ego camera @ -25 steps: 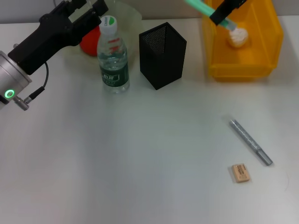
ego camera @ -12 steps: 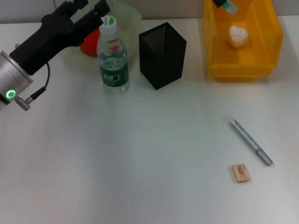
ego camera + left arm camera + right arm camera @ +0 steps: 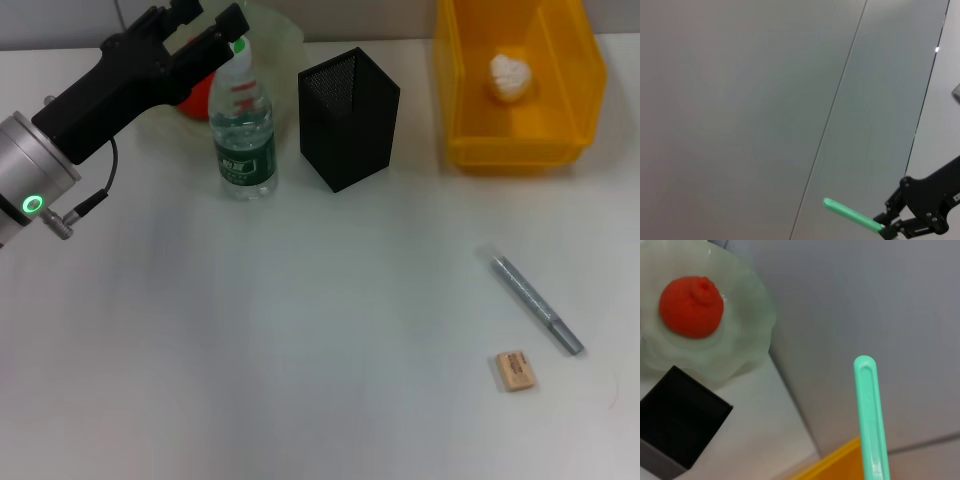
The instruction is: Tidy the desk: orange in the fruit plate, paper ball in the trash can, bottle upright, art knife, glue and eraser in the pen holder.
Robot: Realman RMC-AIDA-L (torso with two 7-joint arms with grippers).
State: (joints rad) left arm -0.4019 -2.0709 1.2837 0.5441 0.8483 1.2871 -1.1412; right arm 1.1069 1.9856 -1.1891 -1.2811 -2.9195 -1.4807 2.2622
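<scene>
Desk point(image 3: 300, 350), white and flat, fills nearly the whole head view. Next in size is the black left arm with its silver cuff, slanting from the left edge up to the upper left corner. The left gripper point(image 3: 210, 15) hangs there, above the plate and just beside the bottle's cap. It has hold of nothing that I can see, and it is wide open.

In the upper right corner stands the bright yellow rectangular plastic trash can point(image 3: 515, 152). At the upper left, partly behind the arm, lies the wide, pale-green glass fruit plate point(image 3: 275, 30) with its wavy rim. The square black wire-mesh pen holder point(image 3: 345, 120) stands at upper centre, between plate and can and apart from both.

Left of the holder, the small clear plastic bottle point(image 3: 243, 130) with a dark green label and white cap stands upright. The round red-orange orange point(image 3: 196, 100) rests in the plate, mostly hidden behind arm and bottle; the right wrist view shows it whole. The crumpled white paper ball point(image 3: 508, 75) lies inside the trash can.

At lower right, a slim grey stick, probably the art knife point(image 3: 535, 303), lies slanted on the desk. Near its lower end, apart from it, lies the tiny tan rectangular eraser point(image 3: 515, 370).

The right gripper point(image 3: 880, 227) is outside the head view. It shows only at the lower right of the left wrist view, against a grey wall, with a green stick held in it and its opening not to be told.
</scene>
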